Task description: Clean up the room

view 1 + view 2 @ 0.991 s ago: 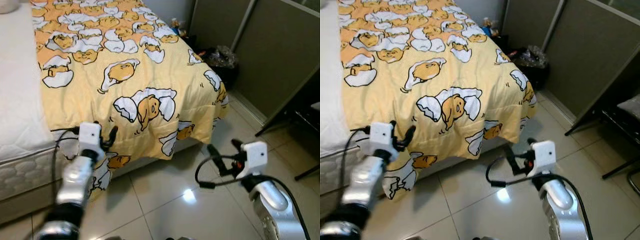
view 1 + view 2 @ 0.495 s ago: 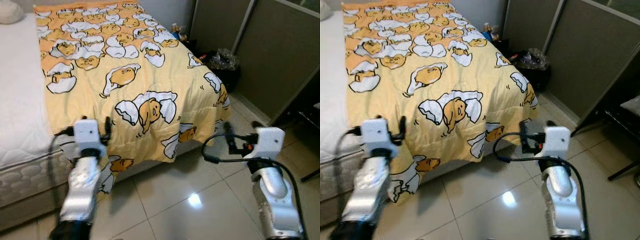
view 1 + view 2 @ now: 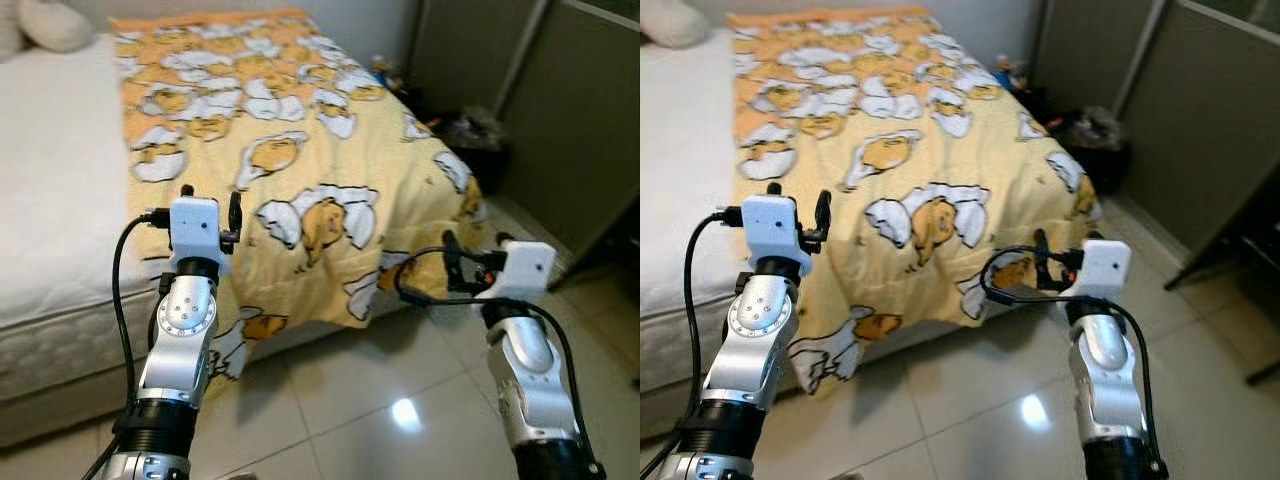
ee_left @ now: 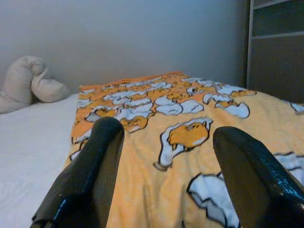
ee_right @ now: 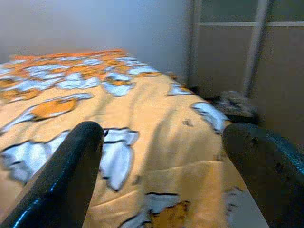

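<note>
Both arms have come up: left claw [image 3: 208,205] and right claw [image 3: 470,258], both spread and empty, now face the quilt [image 3: 300,150] at 12 o'clock, probably drawing back from it.

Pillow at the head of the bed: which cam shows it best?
Left wrist view: the pillow sits whole and sharp on the white mattress, beside the blanket. Both eye views catch only a cropped piece at the top edge; right wrist view looks across the blanket instead.

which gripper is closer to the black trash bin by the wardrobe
Right. The right gripper is raised over the blanket's hanging foot corner, on the same side as the trash bin. The left gripper is at the blanket's opposite edge, near the bare mattress.
</note>
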Motion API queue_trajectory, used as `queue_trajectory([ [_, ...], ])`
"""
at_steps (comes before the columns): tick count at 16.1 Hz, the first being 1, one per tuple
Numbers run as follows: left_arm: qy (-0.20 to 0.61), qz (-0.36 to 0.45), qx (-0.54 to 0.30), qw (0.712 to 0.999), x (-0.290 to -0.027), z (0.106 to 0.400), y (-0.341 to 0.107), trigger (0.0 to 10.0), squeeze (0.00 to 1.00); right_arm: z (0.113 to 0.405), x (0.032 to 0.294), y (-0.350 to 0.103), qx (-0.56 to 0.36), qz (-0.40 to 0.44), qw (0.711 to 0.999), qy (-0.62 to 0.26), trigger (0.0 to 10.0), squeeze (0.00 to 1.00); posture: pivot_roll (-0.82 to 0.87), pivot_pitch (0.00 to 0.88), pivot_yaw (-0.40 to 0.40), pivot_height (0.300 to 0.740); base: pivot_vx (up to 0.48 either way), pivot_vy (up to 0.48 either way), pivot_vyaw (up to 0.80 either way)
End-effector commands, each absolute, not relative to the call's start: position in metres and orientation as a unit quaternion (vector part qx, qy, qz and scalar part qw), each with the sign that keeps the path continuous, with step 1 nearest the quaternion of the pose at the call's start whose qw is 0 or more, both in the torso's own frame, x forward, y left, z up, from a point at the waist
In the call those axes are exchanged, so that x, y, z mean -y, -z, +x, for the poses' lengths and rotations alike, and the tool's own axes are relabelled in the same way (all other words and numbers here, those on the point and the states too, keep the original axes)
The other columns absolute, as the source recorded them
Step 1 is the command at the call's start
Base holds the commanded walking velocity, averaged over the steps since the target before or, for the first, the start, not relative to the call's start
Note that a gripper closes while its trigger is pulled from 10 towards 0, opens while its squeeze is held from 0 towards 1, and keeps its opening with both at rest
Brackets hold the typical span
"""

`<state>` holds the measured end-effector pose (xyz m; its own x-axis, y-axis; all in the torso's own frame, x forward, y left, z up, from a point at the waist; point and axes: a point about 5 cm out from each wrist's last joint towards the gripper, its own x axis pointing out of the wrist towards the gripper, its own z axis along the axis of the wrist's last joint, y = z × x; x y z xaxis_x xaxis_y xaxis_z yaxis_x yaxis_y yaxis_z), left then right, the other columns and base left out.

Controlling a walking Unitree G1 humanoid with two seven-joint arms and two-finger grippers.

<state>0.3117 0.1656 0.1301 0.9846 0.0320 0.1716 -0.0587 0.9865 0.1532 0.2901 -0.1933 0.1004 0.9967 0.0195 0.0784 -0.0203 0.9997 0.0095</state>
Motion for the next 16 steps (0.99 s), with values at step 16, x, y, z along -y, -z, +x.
queue_trajectory([
  [16, 0.029, 0.034, -0.005, 0.999, -0.158, 0.289, -0.082, 10.0, 0.00, 0.265, 0.203, -0.076, 0.009, -0.012, 1.000, -0.017, 10.0, 0.00, -0.10, 0.000, -0.009, 0.740, 0.289, 0.000, 0.26],
])
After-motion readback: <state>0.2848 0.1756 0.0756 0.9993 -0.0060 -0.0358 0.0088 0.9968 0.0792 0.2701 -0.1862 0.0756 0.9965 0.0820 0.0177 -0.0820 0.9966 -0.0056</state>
